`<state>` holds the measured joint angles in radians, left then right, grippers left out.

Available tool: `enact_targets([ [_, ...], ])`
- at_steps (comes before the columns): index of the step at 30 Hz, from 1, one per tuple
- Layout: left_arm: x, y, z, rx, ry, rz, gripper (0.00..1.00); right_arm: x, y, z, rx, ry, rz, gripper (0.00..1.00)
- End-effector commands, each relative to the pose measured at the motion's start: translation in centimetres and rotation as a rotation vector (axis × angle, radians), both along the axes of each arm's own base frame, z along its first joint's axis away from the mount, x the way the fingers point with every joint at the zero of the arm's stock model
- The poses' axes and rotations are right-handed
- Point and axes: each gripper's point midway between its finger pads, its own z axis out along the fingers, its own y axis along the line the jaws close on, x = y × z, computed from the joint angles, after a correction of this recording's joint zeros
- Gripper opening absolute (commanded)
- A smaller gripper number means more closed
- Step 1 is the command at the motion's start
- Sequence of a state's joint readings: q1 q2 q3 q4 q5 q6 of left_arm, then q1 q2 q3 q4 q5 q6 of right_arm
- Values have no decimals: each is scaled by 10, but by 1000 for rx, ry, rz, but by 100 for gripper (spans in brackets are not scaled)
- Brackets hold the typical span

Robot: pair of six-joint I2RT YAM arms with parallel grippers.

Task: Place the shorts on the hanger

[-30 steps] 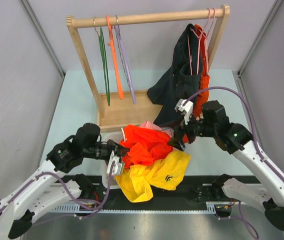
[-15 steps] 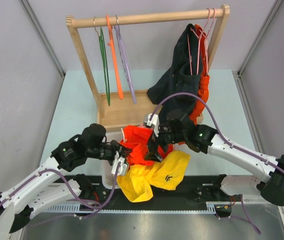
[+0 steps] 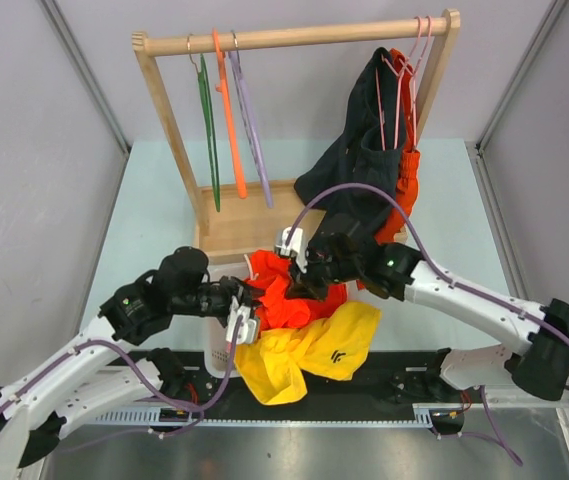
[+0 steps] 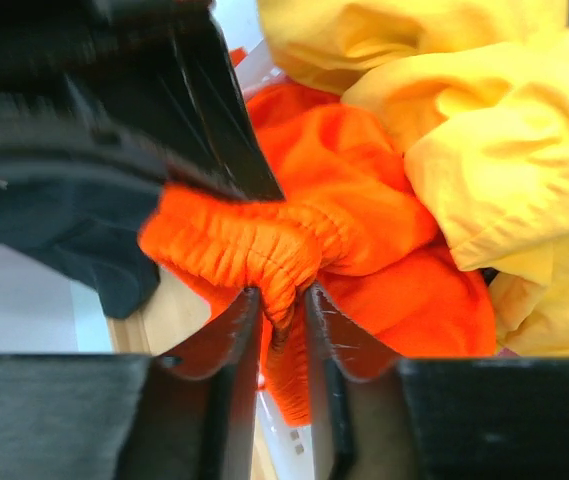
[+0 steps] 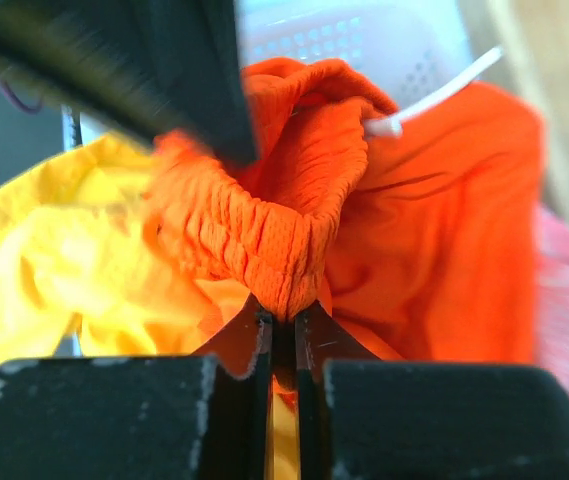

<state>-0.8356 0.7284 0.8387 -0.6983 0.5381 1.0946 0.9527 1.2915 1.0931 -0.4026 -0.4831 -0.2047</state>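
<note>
A pale table [image 3: 154, 190] between grey walls carries a wooden rack [image 3: 294, 38] at its far side, beyond both claws. The hanger [image 3: 230, 120], thin and orange, hangs from the rack's rail between a green hanger [image 3: 209, 140] and a lilac hanger [image 3: 252, 130]. It is well apart from either claw, up and behind the left one.

The shorts [image 3: 284, 305] lie bunched on top of a heap in a white basket [image 5: 364, 40], directly between the two claws. Yellow shorts [image 3: 309, 350] spill out on the near side of them.

The right claw [image 5: 282, 320] is closed tight on a gathered fold of the elastic waistband. The fabric bulges just ahead of its tips, and the white drawstring [image 5: 434, 95] trails off beyond it to the right. The left claw [image 4: 282, 300] has its jaws a little apart with another fold of the same waistband between them. The fold fills the gap and touches both fingers, so it reads as a grip, if a looser one than the right's.

Two holds on the one band probably serve to lift the shorts clear of the yellow pair and stretch the waist for hanging. The hanger is not yet touched.
</note>
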Motion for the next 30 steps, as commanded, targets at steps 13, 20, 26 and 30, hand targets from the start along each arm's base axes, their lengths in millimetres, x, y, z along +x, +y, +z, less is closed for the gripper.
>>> enact_targets([
  [13, 34, 22, 19, -54, 140, 181, 75, -64, -127, 68, -212, -710, 370, 0],
  [20, 44, -6, 10, -6, 189, 104, 100, -100, -138, 56, -199, -711, 564, 0],
  [26, 39, -39, -7, 15, 176, 28, 99, -121, -134, 47, -163, -749, 694, 0],
  [30, 50, -57, -3, 5, 230, 31, 98, -124, -132, 43, -176, -752, 716, 0],
])
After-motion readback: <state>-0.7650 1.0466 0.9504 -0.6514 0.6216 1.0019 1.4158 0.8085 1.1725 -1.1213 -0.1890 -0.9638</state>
